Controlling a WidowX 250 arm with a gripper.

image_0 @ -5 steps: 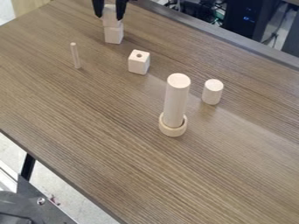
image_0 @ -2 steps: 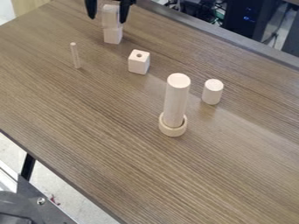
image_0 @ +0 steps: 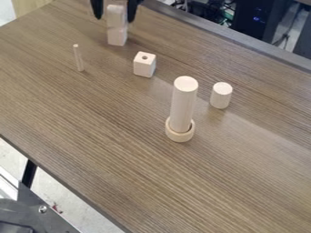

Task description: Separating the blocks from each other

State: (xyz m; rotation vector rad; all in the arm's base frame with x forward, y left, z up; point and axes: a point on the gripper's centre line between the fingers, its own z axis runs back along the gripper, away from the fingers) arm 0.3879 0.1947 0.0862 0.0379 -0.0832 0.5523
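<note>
At the top left of the camera view the black gripper (image_0: 114,19) hangs open, one finger on each side of the upper block (image_0: 116,14), with a gap at both sides. That pale wooden block rests on the lower block (image_0: 117,36), and the two form a small upright stack. A separate cube with a hole in its top (image_0: 144,65) stands to the right and nearer the camera.
A thin upright peg (image_0: 78,58) stands left of the cube. Toward the middle, a tall cylinder (image_0: 183,104) stands inside a wooden ring (image_0: 180,136), with a short cylinder (image_0: 221,95) to its right. The wooden table's (image_0: 121,150) far edge runs behind the stack.
The gripper's fingers have spread apart from close beside the upper block, and the gripper has shifted slightly. The blocks stand in about the same places.
</note>
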